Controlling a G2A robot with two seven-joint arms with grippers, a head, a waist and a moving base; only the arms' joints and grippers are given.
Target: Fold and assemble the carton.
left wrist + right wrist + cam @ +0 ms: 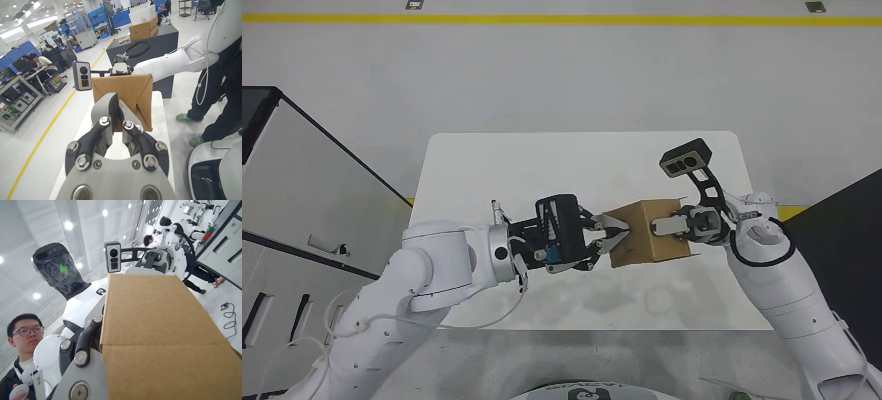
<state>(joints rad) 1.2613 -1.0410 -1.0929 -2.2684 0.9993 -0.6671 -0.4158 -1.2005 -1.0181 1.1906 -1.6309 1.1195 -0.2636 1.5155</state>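
A brown carton (647,235) hangs above the white table (542,170), held between both grippers. My left gripper (614,238) is at its left end, where the folded flaps meet. In the left wrist view its fingers (113,106) stand almost together, with no carton edge seen between them. One flap sticks out a little from that face. My right gripper (674,227) holds the opposite end, one finger lying on top. In the right wrist view a plain side of the carton (151,323) hides most of that gripper. My left gripper also peeks over the carton's far edge.
A black-framed cabinet (302,180) stands left of the table. A dark stand (143,49) beyond the table's right side carries stacked cardboard boxes (143,28). The bare table top (160,117) stretches under the carton.
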